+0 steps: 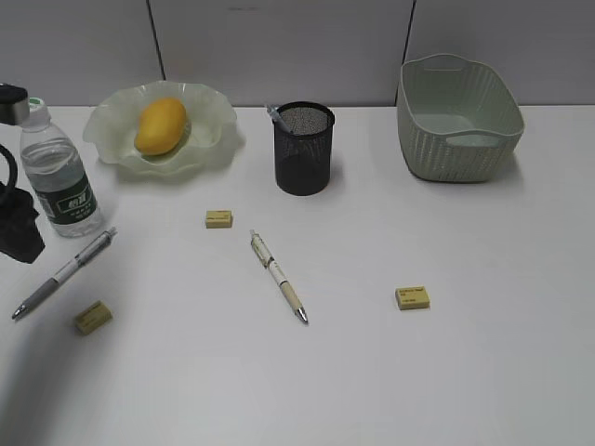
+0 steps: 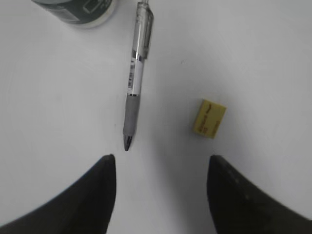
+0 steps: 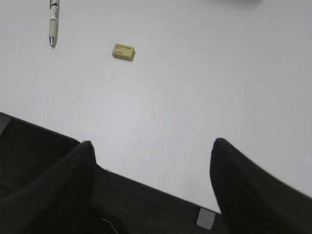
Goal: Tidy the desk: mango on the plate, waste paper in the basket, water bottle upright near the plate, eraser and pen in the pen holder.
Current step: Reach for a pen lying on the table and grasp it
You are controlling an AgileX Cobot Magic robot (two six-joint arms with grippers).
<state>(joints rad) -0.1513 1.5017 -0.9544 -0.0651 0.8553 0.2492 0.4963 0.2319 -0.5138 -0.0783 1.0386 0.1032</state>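
A pale grey wall of flat panels (image 1: 279,46) stands behind the big plain white tabletop (image 1: 418,372). Thin dark lines (image 1: 156,42) split the panels. In the right wrist view, dark floor (image 3: 29,146) shows past the tabletop's edge. The light is soft.

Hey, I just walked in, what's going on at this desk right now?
A two-armed robot is tidying a white desk. The mango lies on the plate, and the water bottle stands upright beside it. The left gripper hovers open and empty over a grey-grip pen and an eraser. The right gripper is open at the desk's near edge. Another pen and two more erasers lie loose; the pen holder holds one item.
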